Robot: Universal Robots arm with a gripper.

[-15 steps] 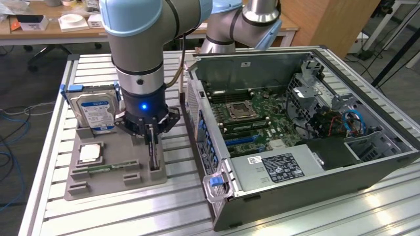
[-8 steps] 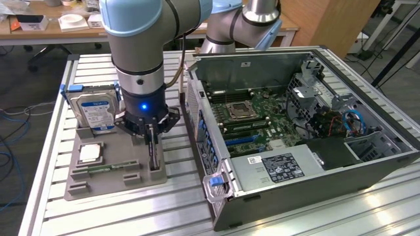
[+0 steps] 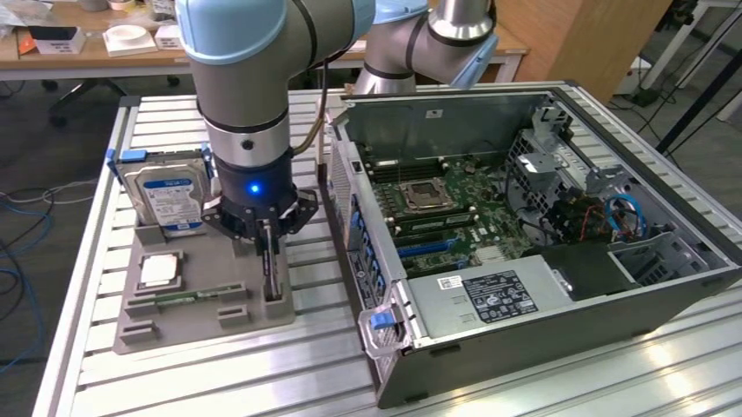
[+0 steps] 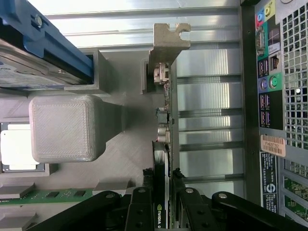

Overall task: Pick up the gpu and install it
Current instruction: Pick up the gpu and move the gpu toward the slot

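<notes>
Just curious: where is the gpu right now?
In the exterior view's left half, the gpu stands on edge in the gray tray, under the tool, beside the open computer case.

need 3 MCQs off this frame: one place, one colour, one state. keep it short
1. Where is the gpu?
A. in a PCIe slot
B. on edge in the tray
C. flat on the table

2. Colour of the rails on the drive?
A. red
B. yellow
C. blue

3. The side of the case is:
A. open
B. closed
C. taped over

1 B: the gpu stands in the tray, at the gripper.
2 C: the rails on the drive are blue.
3 A: the motherboard is in plain sight.
</notes>
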